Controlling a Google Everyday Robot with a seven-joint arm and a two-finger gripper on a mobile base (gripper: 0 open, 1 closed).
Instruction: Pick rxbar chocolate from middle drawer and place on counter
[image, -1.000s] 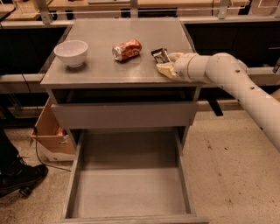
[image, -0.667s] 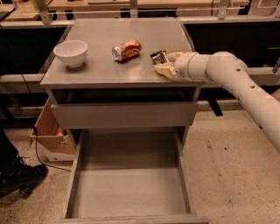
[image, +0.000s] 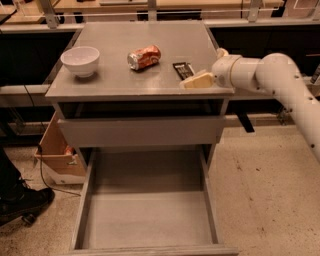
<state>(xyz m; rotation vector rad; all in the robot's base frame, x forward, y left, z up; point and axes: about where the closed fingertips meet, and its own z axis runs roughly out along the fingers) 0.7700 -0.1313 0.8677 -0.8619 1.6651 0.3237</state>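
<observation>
The gripper (image: 196, 80) sat low over the front right corner of the counter (image: 115, 80), at the end of a thick white arm (image: 280, 80) that reached in from the right. It was spread wide open, and nothing could be seen pinched in it. The chocolate bar (image: 183, 70) lay flat on the counter just beside the gripper's tip, on the side away from the counter's front edge. Whether the two touched could not be told. A crushed orange soda can (image: 144, 56) lay on its side near the middle of the counter, to the left of the bar and apart from it. A white bowl (image: 80, 60) stood upright towards the left edge. Below the counter, a closed drawer front (image: 142, 131) faced forward. Under that, the middle drawer (image: 150, 215) was pulled far out, its grey floor showing. A cardboard box (image: 57, 150) stood on the floor to the left of the cabinet.
</observation>
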